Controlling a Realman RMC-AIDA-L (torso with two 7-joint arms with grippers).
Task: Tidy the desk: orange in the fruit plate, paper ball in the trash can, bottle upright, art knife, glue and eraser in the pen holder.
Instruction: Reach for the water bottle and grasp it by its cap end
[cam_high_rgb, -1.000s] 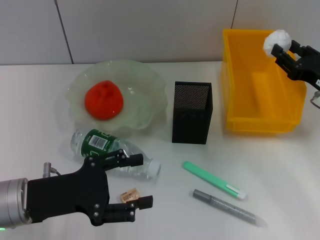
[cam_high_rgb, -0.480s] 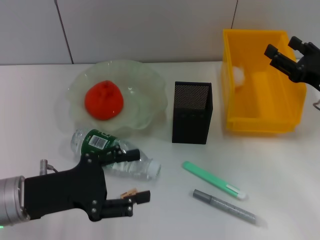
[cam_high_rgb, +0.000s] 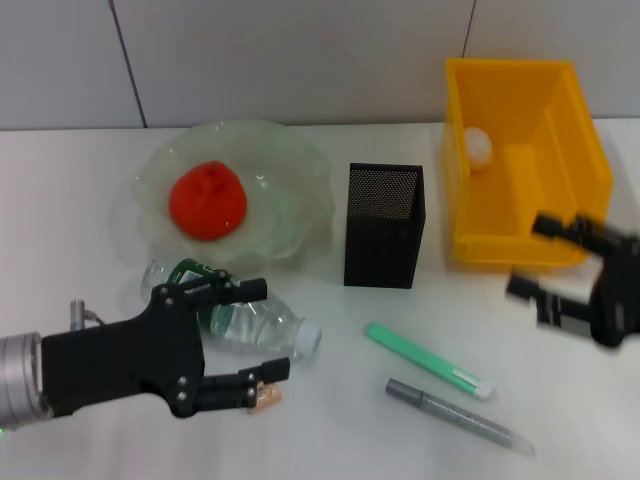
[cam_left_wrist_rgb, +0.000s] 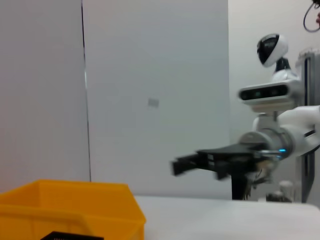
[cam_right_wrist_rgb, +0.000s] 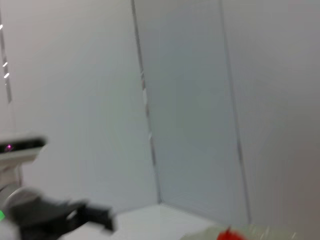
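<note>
The left gripper (cam_high_rgb: 255, 330) hung spread wide near the surface's (cam_high_rgb: 60, 200) front-left edge, straddling the lying bottle (cam_high_rgb: 240, 318) and eraser (cam_high_rgb: 266, 396), while the right gripper (cam_high_rgb: 545, 262), open and empty, hovered before the trash can (cam_high_rgb: 520, 240) holding the paper ball (cam_high_rgb: 479, 144).

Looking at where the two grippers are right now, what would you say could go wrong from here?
1. The left gripper is open over the tiny eraser right beside the lying bottle; its upper fingers overlap the bottle and might nudge it into rolling.
2. The eraser is small and low on the table, so it could slip out or be pushed away.
3. The right gripper, open and in motion just in front of the trash can, might clip its front wall.
</note>
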